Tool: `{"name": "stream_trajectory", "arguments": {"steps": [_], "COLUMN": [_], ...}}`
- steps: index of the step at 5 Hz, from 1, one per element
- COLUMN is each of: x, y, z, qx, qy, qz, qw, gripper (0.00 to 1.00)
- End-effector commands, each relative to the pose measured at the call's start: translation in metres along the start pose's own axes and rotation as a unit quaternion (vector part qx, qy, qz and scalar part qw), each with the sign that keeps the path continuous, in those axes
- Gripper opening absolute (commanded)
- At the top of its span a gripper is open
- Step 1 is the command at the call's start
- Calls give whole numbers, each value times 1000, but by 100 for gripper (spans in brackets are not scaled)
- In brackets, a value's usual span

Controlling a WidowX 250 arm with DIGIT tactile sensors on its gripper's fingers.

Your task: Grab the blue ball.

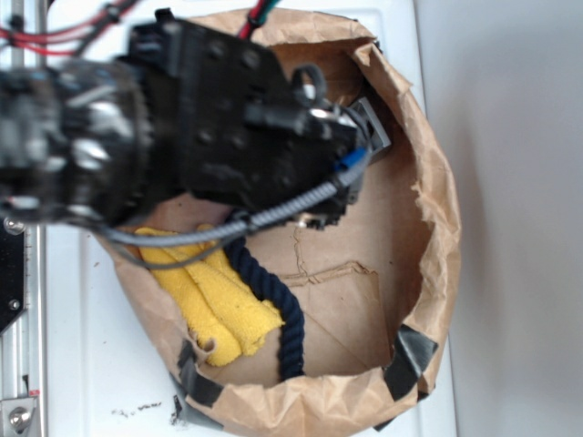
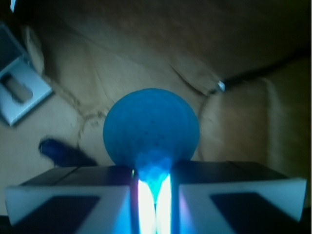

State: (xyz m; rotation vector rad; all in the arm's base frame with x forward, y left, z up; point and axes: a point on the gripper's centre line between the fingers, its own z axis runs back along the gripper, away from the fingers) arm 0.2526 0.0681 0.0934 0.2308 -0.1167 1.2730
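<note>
From outside, the arm hangs over a paper bag (image 1: pixel 437 182) on the desk, hiding the ball; a yellow cloth (image 1: pixel 214 305) and rope (image 1: pixel 273 300) lie lower left. In the wrist view the ball (image 2: pixel 151 129) sits mid-frame, jaws (image 2: pixel 152 195) nearly together, pinching its lower edge, so likely grasped.

A lab bench (aluminium rail (image 1: pixel 20 382), white tabletop (image 1: pixel 91 364)).

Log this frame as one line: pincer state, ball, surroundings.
pincer: shut on blue ball | ball: held at fingertips | place: inside brown paper bag | nearby: yellow cloth, navy rope, metal bracket
</note>
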Motion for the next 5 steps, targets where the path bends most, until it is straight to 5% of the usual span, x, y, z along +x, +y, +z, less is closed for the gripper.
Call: {"name": "stream_trajectory", "arguments": {"steps": [1, 3, 5], "x": [-1, -25, -38], "y": [17, 8, 12], "z": [71, 97, 106], "qx": [-65, -86, -113], "qy": [44, 80, 35], "qz": [-54, -180, -186], "qw": [995, 977, 975], "gripper": [0, 0, 0]}}
